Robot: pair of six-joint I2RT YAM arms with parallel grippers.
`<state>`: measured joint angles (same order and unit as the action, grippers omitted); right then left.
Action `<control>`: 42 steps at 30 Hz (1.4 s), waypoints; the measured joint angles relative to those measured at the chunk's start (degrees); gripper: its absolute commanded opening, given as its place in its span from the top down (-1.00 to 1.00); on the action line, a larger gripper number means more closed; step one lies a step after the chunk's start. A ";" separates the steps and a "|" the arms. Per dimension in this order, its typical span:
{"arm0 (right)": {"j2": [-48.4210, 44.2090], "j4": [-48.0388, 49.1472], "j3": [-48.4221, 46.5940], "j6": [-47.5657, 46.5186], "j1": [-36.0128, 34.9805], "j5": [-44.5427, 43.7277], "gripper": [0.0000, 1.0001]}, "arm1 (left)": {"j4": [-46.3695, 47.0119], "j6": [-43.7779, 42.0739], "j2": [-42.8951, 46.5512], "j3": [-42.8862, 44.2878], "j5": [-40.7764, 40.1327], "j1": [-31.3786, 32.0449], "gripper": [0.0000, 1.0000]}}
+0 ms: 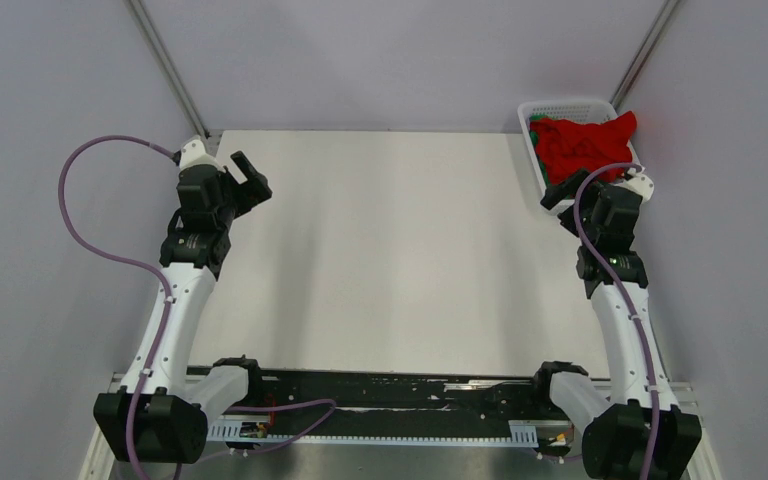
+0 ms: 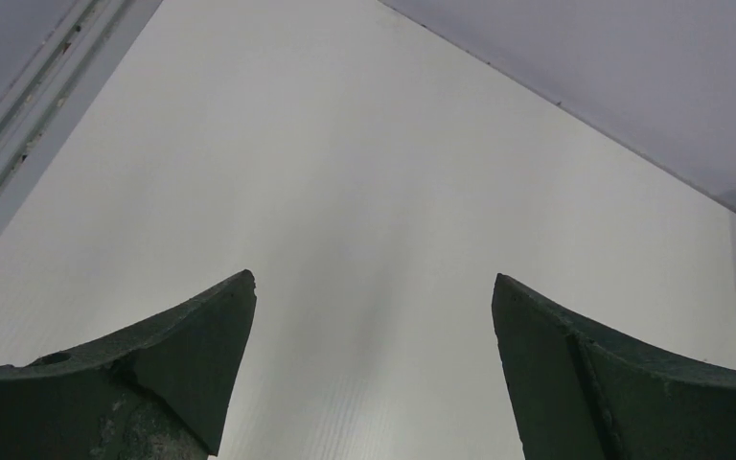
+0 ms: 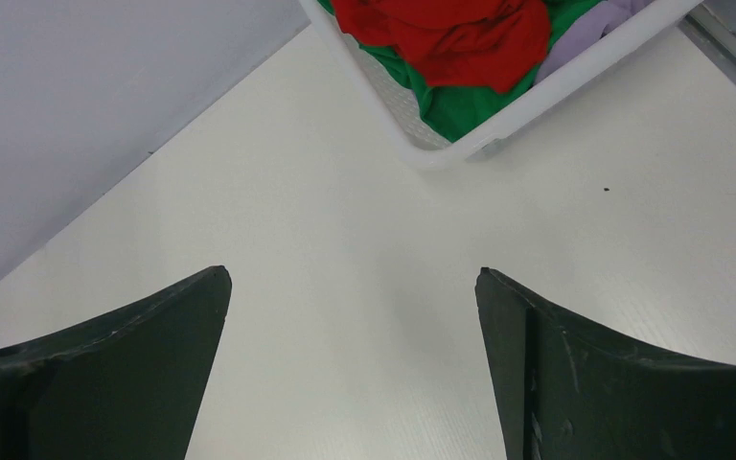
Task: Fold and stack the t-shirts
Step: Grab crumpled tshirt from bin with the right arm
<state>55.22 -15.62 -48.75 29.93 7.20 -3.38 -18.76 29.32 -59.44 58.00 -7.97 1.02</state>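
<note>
The right claw [image 3: 353,278] is spread wide with nothing between its dark fingers, and it hangs above the white worktop [image 1: 380,250]. Just ahead of it stands the basket [image 3: 556,81], one rounded corner turned back toward the claw. Both tees are inside. The red tee [image 3: 450,29] is crumpled on top, and the green tee [image 3: 450,101] lies under it, pressed against the near wall. A lilac cloth [image 3: 594,29] lies in the basket too, off to the claw's right. The white rim stands between the claw and the cloth. In the top view the red tee heaps above the rim, and the right arm's wrist overlaps the basket's near end, so the fingertips are hard to make out there.

The left claw [image 1: 252,178] is spread as well and grips nothing. It is raised off the worktop and well apart from the basket, of which only a sliver of lattice shows at the far right of its own view. Ahead of it the worktop runs to the grey wall [image 2: 632,67]. A metal rail [image 2: 19,115] borders the worktop on its left, and a purple cable [image 1: 90,230] loops out beside the arm behind it.
</note>
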 measured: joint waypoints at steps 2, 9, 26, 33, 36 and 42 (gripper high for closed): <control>1.11 -0.44 -0.24 -0.02 0.00 -0.66 -1.00 | -0.52 0.00 0.00 -0.02 0.00 0.00 -1.00; 17.77 -3.41 -15.98 -0.61 1.81 -4.11 -1.00 | -2.32 -0.42 0.90 -0.02 -0.31 0.00 -1.00; 74.64 -17.75 -73.11 7.43 9.44 -6.36 0.04 | -3.76 1.51 1.09 -2.05 -2.91 0.00 -1.00; 75.87 -18.75 -73.42 10.43 9.44 -4.44 1.00 | -4.72 1.90 0.72 -2.21 -4.20 0.00 -1.00; 72.83 -15.19 -69.05 8.87 9.44 -3.04 1.00 | -4.85 1.88 0.98 -2.36 -4.72 0.00 -1.00; 59.04 -3.89 -57.16 1.40 9.44 2.71 1.00 | -5.07 1.90 3.19 -3.61 -5.62 0.00 -1.00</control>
<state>114.26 -19.51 -105.91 31.33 16.64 -0.67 -23.83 31.22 -56.25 54.39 -13.58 1.02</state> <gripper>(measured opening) 0.028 0.998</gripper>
